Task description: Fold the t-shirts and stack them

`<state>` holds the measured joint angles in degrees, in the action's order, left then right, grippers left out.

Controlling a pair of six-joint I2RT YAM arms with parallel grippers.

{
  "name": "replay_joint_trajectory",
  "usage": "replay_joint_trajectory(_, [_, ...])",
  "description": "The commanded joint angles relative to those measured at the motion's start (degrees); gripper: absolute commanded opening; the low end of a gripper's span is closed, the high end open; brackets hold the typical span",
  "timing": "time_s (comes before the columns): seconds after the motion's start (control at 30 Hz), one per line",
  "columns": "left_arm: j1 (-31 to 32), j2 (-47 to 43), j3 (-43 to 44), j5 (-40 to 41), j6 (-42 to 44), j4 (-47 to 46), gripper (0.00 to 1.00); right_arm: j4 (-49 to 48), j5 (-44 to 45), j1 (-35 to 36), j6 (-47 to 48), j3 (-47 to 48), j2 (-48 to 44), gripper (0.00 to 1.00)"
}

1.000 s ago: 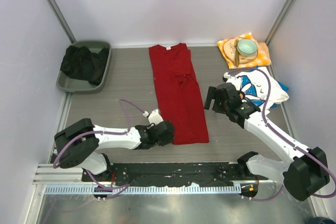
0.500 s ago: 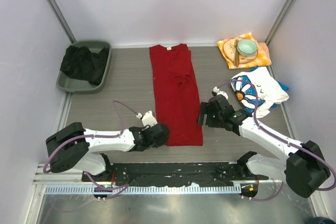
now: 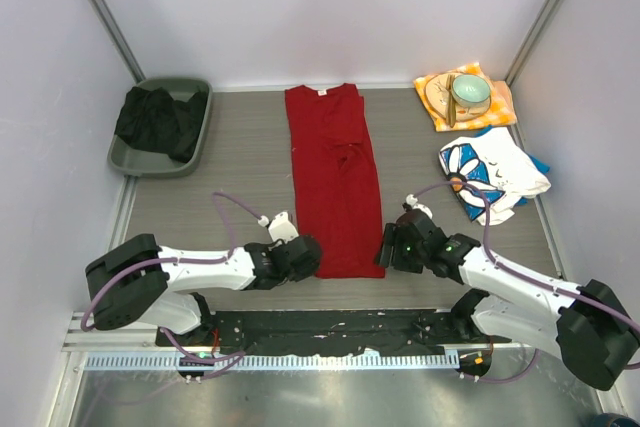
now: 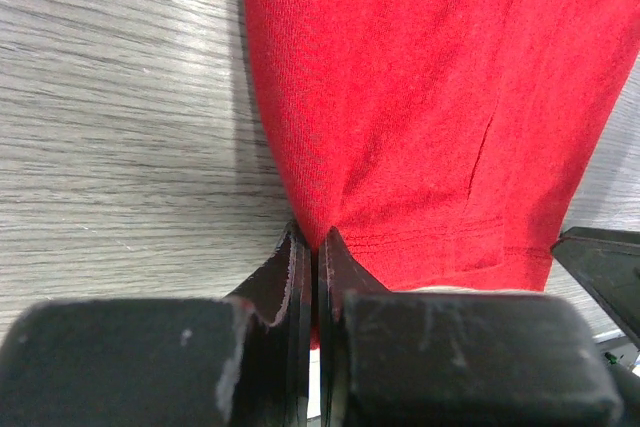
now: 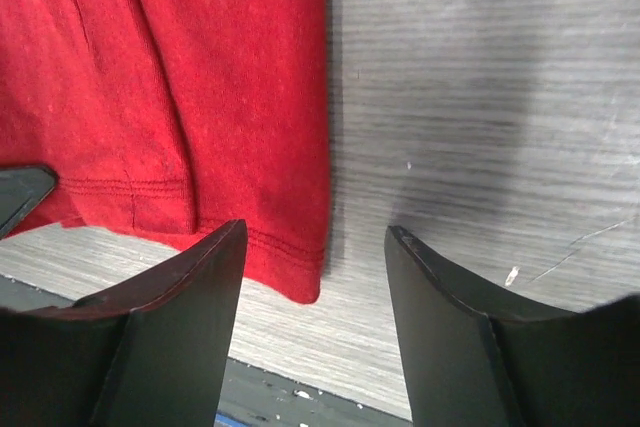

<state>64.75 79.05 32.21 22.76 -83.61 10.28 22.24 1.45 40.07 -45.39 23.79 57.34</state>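
Observation:
The red t-shirt [image 3: 335,177] lies as a long, narrow strip down the middle of the table, collar at the far end. My left gripper [image 3: 306,256] is shut on the hem's near left corner; in the left wrist view the red cloth [image 4: 420,97] is pinched between the closed jaws [image 4: 316,237]. My right gripper [image 3: 384,245] is open at the near right corner. In the right wrist view that red corner [image 5: 295,267] lies on the table between the spread fingers [image 5: 316,232], touching neither. The white daisy-print t-shirt [image 3: 492,172] lies crumpled at the right, with blue cloth showing at its edge.
A grey-green tray [image 3: 196,132] with dark cloth in it stands at the far left. An orange-yellow cloth [image 3: 500,105] with a bowl [image 3: 470,92] lies at the far right. The black base rail [image 3: 330,327] runs along the near edge, just behind both grippers.
My right arm has swung toward the near edge, from beside the daisy tee to the red shirt's near right corner, its jaws narrowing. The left gripper has closed on the hem, and the near end has shifted left.

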Motion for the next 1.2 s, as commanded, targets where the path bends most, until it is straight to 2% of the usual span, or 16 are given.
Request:
replay_joint_trajectory(0.0, [-0.7,2.2,-3.7,1.1,0.6,5.2,0.00,-2.2,-0.6,1.6,-4.4,-2.3,-1.0,0.61])
replay_joint_trajectory(0.07, [-0.8,2.2,-4.3,1.0,0.5,5.0,0.00,-3.2,-0.7,2.5,-5.4,-3.0,-1.1,0.54])
replay_joint_trajectory(0.1, [-0.9,2.1,-4.3,1.1,0.4,4.9,0.00,-3.6,-2.6,2.8,-6.2,-3.6,-1.0,0.53])
replay_joint_trajectory(0.33, [-0.9,0.8,-5.9,1.1,-0.3,4.9,0.00,-5.8,-1.6,6.0,-8.8,-4.5,0.2,0.45])
replay_joint_trajectory(0.4, [-0.9,0.2,-6.3,1.3,-0.5,5.0,0.00,-6.0,-1.6,6.4,-9.2,-4.5,0.8,0.38])
replay_joint_trajectory(0.43, [-0.9,-0.2,-6.5,1.3,-0.5,5.2,0.00,-6.2,0.5,6.6,-9.5,-4.5,0.9,0.34])
replay_joint_trajectory(0.47, [-0.9,-0.3,-6.5,1.4,-0.5,5.3,0.00,-6.2,0.8,6.6,-9.6,-4.5,1.2,0.25])
replay_joint_trajectory(0.53, [-0.9,-0.7,-6.8,1.3,-0.6,5.5,0.00,-6.2,1.2,6.8,-9.6,-4.5,1.3,0.17])
replay_joint_trajectory(0.57, [-0.9,-1.2,-6.9,1.3,-0.6,5.7,0.00,-6.1,1.8,6.8,-9.5,-4.4,1.4,0.06])
replay_joint_trajectory(0.6, [-0.9,-1.5,-7.0,1.1,-0.6,5.8,0.00,-5.7,2.3,6.9,-9.8,-4.1,1.6,0.01])
replay_joint_trajectory(0.8, [-0.9,-6.5,-9.0,0.0,-0.8,7.6,0.00,-4.1,4.0,9.8,-10.9,-2.8,1.0,0.01])
replay_joint_trajectory(0.97, [-0.5,-10.8,-11.7,-0.8,-2.7,8.5,0.00,-2.6,7.5,16.8,-14.0,-0.7,0.9,0.01])
replay_joint_trajectory(1.17, [-0.2,-16.0,-10.5,1.7,-2.5,14.7,0.00,-1.6,11.6,19.7,-13.6,3.3,2.4,0.01])
